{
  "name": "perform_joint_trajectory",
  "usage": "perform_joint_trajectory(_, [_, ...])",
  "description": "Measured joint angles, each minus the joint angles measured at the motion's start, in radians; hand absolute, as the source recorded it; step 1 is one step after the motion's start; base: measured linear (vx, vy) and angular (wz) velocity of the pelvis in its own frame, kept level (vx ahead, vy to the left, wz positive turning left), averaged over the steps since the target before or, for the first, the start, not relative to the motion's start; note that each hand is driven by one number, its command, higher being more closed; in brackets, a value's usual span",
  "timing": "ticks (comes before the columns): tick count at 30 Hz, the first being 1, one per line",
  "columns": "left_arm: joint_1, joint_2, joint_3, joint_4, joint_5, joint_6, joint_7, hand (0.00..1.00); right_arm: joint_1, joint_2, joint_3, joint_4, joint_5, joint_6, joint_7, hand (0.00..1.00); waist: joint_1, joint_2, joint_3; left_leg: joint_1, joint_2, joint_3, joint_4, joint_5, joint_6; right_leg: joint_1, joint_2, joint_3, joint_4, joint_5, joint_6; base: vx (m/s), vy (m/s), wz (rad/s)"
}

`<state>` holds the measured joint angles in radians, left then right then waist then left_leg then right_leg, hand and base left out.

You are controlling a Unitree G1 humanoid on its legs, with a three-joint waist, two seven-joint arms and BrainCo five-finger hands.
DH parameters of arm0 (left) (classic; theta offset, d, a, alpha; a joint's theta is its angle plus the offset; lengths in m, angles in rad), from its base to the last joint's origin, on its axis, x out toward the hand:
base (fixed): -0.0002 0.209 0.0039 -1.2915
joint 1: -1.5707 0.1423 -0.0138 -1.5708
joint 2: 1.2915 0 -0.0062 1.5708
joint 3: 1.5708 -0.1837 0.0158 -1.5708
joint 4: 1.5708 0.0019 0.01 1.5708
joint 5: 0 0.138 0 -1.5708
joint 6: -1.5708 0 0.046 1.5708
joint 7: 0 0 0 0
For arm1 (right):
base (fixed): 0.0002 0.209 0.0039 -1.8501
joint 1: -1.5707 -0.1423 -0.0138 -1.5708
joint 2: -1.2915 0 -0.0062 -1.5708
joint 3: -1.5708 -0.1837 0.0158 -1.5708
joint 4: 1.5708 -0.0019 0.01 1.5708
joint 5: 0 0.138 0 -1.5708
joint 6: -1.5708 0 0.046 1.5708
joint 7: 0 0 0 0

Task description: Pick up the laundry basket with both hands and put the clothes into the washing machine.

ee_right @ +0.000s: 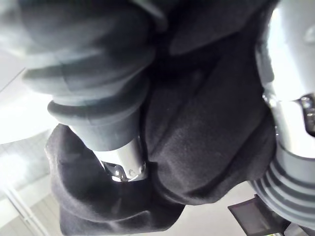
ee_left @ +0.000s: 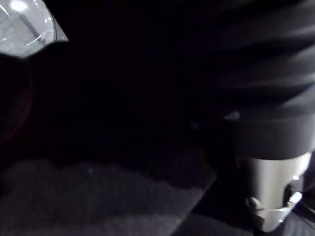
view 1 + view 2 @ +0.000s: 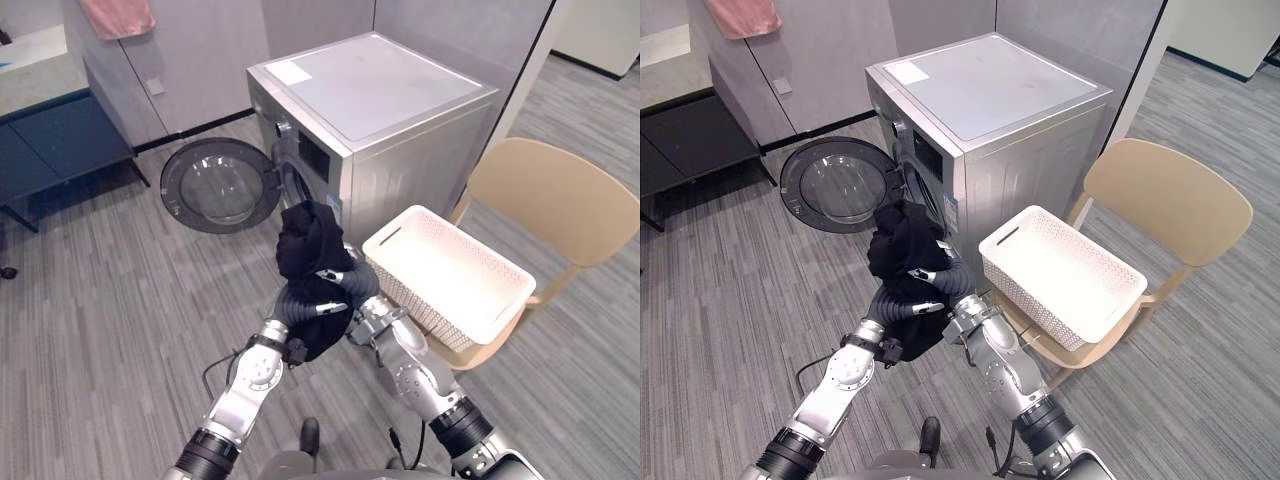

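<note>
Laundry basket empty centre-right; left robot hand and right robot hand, the left spread wide, the right nearly closed, carry black garment mid-frame; loading pending.

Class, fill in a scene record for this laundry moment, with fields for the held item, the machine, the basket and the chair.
Held item: black garment, bunched between left robot hand and right robot hand
Washing machine: round door open, just beyond the garment
Laundry basket: white, looks empty, resting on the chair
Chair: tan, beside the machine
</note>
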<state>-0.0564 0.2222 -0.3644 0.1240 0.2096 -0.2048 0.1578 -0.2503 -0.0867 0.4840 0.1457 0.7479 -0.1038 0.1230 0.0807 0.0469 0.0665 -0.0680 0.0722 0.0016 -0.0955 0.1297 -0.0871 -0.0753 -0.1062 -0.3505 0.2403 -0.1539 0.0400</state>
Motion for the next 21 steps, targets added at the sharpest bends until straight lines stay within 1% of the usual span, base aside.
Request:
perform_joint_trajectory(1, [-0.002, 0.002, 0.000, 0.002, 0.000, -0.001, 0.002, 1.00, -0.001, -0.003, 0.000, 0.000, 0.003, -0.001, 0.000, 1.00, -0.010, -0.002, -0.004, -0.001, 0.003, -0.001, 0.000, 0.002, -0.003, -0.002, 0.003, 0.000, 0.000, 0.003, -0.005, -0.06, -0.030, -0.06])
perform_joint_trajectory(2, [-0.002, 0.005, 0.000, 0.002, 0.000, -0.002, 0.005, 1.00, -0.001, -0.005, 0.000, 0.000, 0.010, -0.001, 0.000, 1.00, -0.012, -0.004, -0.007, -0.001, 0.004, -0.001, 0.000, 0.002, -0.003, -0.003, 0.005, 0.003, 0.000, 0.004, -0.006, -0.02, -0.029, -0.13])
perform_joint_trajectory(3, [-0.006, 0.012, -0.010, 0.002, 0.000, -0.002, 0.012, 1.00, -0.001, -0.015, 0.004, 0.000, 0.024, -0.004, 0.000, 0.00, -0.012, -0.006, -0.014, -0.002, 0.007, 0.002, 0.000, 0.002, -0.004, -0.009, 0.010, 0.011, -0.001, 0.007, -0.010, 0.00, -0.036, -0.19])
perform_joint_trajectory(5, [-0.014, 0.019, -0.018, 0.005, -0.002, 0.001, 0.031, 1.00, -0.001, -0.028, 0.010, -0.001, 0.040, -0.008, 0.002, 0.00, -0.012, -0.010, -0.024, -0.010, 0.015, 0.005, 0.000, 0.005, -0.007, -0.018, 0.019, 0.017, -0.006, 0.012, -0.013, 0.01, -0.044, -0.15])
perform_joint_trajectory(7, [-0.015, 0.019, -0.016, 0.005, -0.008, 0.003, 0.049, 1.00, -0.001, -0.046, 0.028, -0.003, 0.044, -0.024, 0.002, 0.00, -0.014, -0.011, -0.026, -0.009, 0.021, 0.005, 0.000, 0.007, -0.008, -0.018, 0.026, 0.019, -0.008, 0.013, -0.015, 0.03, -0.047, -0.05])
perform_joint_trajectory(11, [-0.012, 0.008, -0.010, 0.005, -0.046, 0.003, 0.062, 1.00, 0.001, -0.049, 0.028, -0.004, 0.044, -0.028, 0.003, 0.00, -0.012, -0.011, -0.027, -0.010, 0.029, 0.005, 0.001, 0.012, -0.005, -0.018, 0.035, 0.020, -0.009, 0.015, -0.021, 0.06, -0.046, -0.02])
perform_joint_trajectory(12, [-0.008, 0.001, -0.001, 0.004, -0.054, 0.003, 0.063, 1.00, 0.003, -0.049, 0.027, -0.007, 0.040, -0.029, 0.004, 0.00, -0.012, -0.011, -0.027, -0.010, 0.029, 0.005, 0.001, 0.012, -0.005, -0.018, 0.036, 0.021, -0.008, 0.014, -0.022, 0.06, -0.040, -0.02])
perform_joint_trajectory(13, [0.003, -0.027, 0.038, 0.004, -0.074, 0.003, 0.067, 1.00, 0.013, -0.050, 0.026, -0.019, 0.029, -0.026, 0.012, 0.00, -0.012, -0.011, -0.027, -0.010, 0.029, 0.005, 0.001, 0.012, -0.005, -0.019, 0.038, 0.022, -0.005, 0.014, -0.022, 0.07, -0.023, -0.01])
perform_joint_trajectory(15, [0.030, -0.070, 0.067, -0.016, -0.097, 0.002, 0.064, 1.00, 0.035, -0.043, 0.002, -0.056, -0.019, -0.021, 0.011, 0.00, -0.011, -0.011, -0.027, -0.009, 0.023, 0.005, 0.001, 0.012, -0.005, -0.017, 0.040, 0.023, -0.009, 0.013, -0.022, 0.06, -0.009, 0.00])
perform_joint_trajectory(17, [0.063, -0.134, 0.111, -0.040, -0.138, 0.002, 0.065, 1.00, 0.077, -0.037, -0.042, -0.133, -0.143, -0.014, 0.010, 0.00, -0.011, -0.013, -0.028, -0.008, 0.022, 0.004, 0.001, 0.012, -0.005, -0.012, 0.043, 0.022, -0.016, 0.013, -0.022, 0.05, -0.010, 0.00])
perform_joint_trajectory(18, [0.068, -0.147, 0.129, -0.040, -0.141, 0.002, 0.065, 1.00, 0.091, -0.034, -0.062, -0.159, -0.166, -0.010, 0.011, 0.00, -0.011, -0.013, -0.028, -0.006, 0.021, 0.004, 0.001, 0.012, -0.005, -0.010, 0.044, 0.022, -0.018, 0.013, -0.022, 0.05, -0.016, 0.00])
perform_joint_trajectory(19, [0.075, -0.162, 0.163, -0.041, -0.152, 0.002, 0.068, 1.00, 0.111, -0.034, -0.089, -0.194, -0.265, -0.009, -0.003, 0.00, -0.012, -0.013, -0.028, -0.002, 0.021, 0.004, 0.001, 0.012, -0.005, -0.005, 0.046, 0.023, -0.020, 0.013, -0.022, 0.04, -0.014, 0.00])
perform_joint_trajectory(20, [0.085, -0.172, 0.213, -0.042, -0.161, 0.003, 0.078, 1.00, 0.142, -0.039, -0.133, -0.236, -0.387, -0.019, -0.026, 0.00, -0.012, -0.014, -0.028, 0.005, 0.020, 0.002, 0.001, 0.011, -0.004, 0.005, 0.046, 0.023, -0.028, 0.013, -0.022, 0.04, -0.011, 0.00])
perform_joint_trajectory(21, [0.097, -0.171, 0.256, -0.046, -0.162, 0.002, 0.092, 1.00, 0.170, -0.041, -0.183, -0.263, -0.482, -0.040, -0.050, 0.00, -0.012, -0.015, -0.029, 0.009, 0.020, 0.000, 0.001, 0.011, -0.004, 0.011, 0.047, 0.023, -0.034, 0.013, -0.021, 0.00, 0.000, 0.00])
